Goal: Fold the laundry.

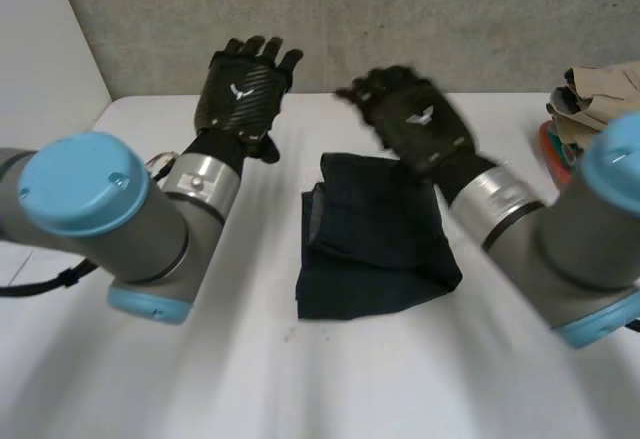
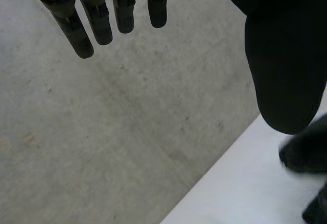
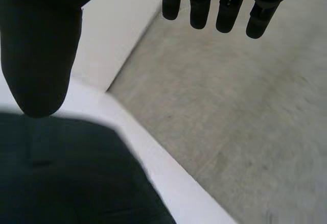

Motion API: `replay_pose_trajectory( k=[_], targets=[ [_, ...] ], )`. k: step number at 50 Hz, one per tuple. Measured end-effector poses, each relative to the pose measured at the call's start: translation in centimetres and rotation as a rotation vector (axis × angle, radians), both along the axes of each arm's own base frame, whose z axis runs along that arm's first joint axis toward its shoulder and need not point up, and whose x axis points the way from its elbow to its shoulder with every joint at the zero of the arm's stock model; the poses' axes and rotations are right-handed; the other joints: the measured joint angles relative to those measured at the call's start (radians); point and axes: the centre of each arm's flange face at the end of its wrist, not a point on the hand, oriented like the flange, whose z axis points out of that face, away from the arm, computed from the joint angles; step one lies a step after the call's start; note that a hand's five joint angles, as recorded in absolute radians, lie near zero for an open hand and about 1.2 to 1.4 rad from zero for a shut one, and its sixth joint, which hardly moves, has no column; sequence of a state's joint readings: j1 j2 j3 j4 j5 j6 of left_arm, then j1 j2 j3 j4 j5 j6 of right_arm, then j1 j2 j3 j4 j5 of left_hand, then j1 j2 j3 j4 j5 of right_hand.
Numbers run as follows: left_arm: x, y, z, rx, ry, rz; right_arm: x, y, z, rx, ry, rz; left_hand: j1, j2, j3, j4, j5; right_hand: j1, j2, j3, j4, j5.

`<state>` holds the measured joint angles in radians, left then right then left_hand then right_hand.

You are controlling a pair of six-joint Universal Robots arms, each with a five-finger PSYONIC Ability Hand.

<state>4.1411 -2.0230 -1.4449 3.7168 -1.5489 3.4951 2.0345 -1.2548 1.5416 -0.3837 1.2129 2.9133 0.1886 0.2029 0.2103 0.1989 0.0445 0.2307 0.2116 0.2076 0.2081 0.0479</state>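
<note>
Left robot hand (image 1: 243,87) and right robot hand (image 1: 415,119) hover open and empty; the folded dark cloth (image 1: 375,239) lies on the table (image 1: 300,379) under the right palm, where a snagged edge could unfold it.

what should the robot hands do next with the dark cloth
Probably lower the right robot hand onto the far edge of the dark navy folded cloth; it and the left robot hand are open and empty above the white table.
</note>
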Motion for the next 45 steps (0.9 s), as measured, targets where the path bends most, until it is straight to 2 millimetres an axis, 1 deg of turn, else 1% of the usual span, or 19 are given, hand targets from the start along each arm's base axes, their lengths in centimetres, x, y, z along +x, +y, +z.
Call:
replay_pose_trajectory(
  k=[2, 4, 7, 8, 14, 16, 18, 23, 26, 31, 34, 35, 39, 42, 45],
  targets=[
    [-1.1, 0.0, 0.0, 0.011, 0.019, -0.029, -1.4, -0.9, 0.8, 0.084, -0.073, -0.036, 0.000, 0.000, 0.000, 0.000, 0.000, 0.000, 0.000, 0.000, 0.000, 0.000],
    [-2.3, 0.1, -0.3, 0.034, 0.033, -0.063, -2.6, -1.8, 1.1, 0.153, -0.111, -0.074, 0.000, 0.000, 0.000, 0.000, 0.000, 0.000, 0.000, 0.000, 0.000, -0.002],
    [-3.9, 0.5, -1.1, 0.079, 0.037, -0.109, -3.8, -2.8, 0.9, 0.224, -0.120, -0.118, 0.000, 0.000, 0.000, 0.000, 0.000, 0.000, 0.000, 0.000, 0.000, 0.000],
    [-5.0, 0.7, -1.7, 0.110, 0.034, -0.139, -4.3, -3.3, 0.5, 0.264, -0.112, -0.140, 0.000, 0.000, 0.000, 0.000, 0.000, 0.000, 0.000, 0.000, 0.000, 0.000],
    [-8.0, 1.5, -4.0, 0.208, 0.002, -0.209, -5.1, -4.8, -1.2, 0.364, -0.066, -0.186, 0.000, 0.000, 0.000, 0.000, 0.000, 0.000, 0.000, 0.000, 0.000, 0.000],
    [-8.4, 1.5, -4.5, 0.226, -0.009, -0.214, -5.1, -5.0, -1.6, 0.380, -0.057, -0.190, 0.000, 0.000, 0.000, 0.000, 0.000, 0.000, 0.000, 0.000, 0.000, 0.000],
    [-9.1, 1.5, -5.7, 0.267, -0.037, -0.219, -5.1, -5.6, -2.6, 0.425, -0.035, -0.198, 0.001, 0.000, 0.000, 0.000, 0.000, 0.000, 0.000, 0.000, 0.000, 0.000],
    [-9.1, 1.4, -7.7, 0.347, -0.099, -0.182, -4.7, -6.2, -4.6, 0.510, 0.012, -0.195, 0.001, 0.000, 0.000, 0.000, 0.000, 0.000, 0.000, 0.000, 0.000, 0.000],
    [-8.4, 1.4, -8.9, 0.405, -0.154, -0.134, -4.4, -6.6, -6.0, 0.552, 0.045, -0.192, 0.001, 0.000, 0.000, 0.000, 0.000, 0.000, 0.000, 0.000, 0.000, 0.000],
    [-7.0, 1.8, -10.2, 0.469, -0.262, -0.071, -4.0, -7.3, -7.8, 0.588, 0.093, -0.192, 0.000, 0.000, 0.000, 0.000, 0.000, 0.000, 0.000, 0.000, 0.000, -0.004],
    [-6.5, 2.2, -10.8, 0.482, -0.317, -0.055, -3.8, -7.5, -8.7, 0.599, 0.119, -0.192, 0.000, 0.000, 0.000, 0.000, 0.000, 0.000, 0.000, 0.000, 0.000, -0.004],
    [-6.1, 2.4, -11.3, 0.486, -0.356, -0.044, -3.6, -7.5, -9.4, 0.604, 0.147, -0.195, 0.000, 0.000, 0.000, 0.000, 0.000, 0.000, 0.000, 0.000, 0.000, -0.004],
    [-5.5, 2.7, -12.2, 0.480, -0.429, -0.021, -3.4, -7.5, -10.8, 0.598, 0.223, -0.208, -0.004, 0.000, 0.000, 0.000, 0.000, -0.007, -0.022, 0.000, 0.000, -0.004],
    [-5.3, 2.8, -12.5, 0.470, -0.463, -0.005, -3.4, -7.3, -11.8, 0.579, 0.290, -0.214, -0.006, 0.000, -0.004, 0.000, 0.000, -0.028, -0.039, 0.000, 0.000, -0.004],
    [-5.1, 2.8, -12.6, 0.463, -0.476, 0.003, -3.3, -7.2, -12.3, 0.556, 0.339, -0.218, -0.006, 0.000, -0.012, 0.000, 0.000, -0.053, -0.049, 0.000, 0.000, -0.004]
  ],
)
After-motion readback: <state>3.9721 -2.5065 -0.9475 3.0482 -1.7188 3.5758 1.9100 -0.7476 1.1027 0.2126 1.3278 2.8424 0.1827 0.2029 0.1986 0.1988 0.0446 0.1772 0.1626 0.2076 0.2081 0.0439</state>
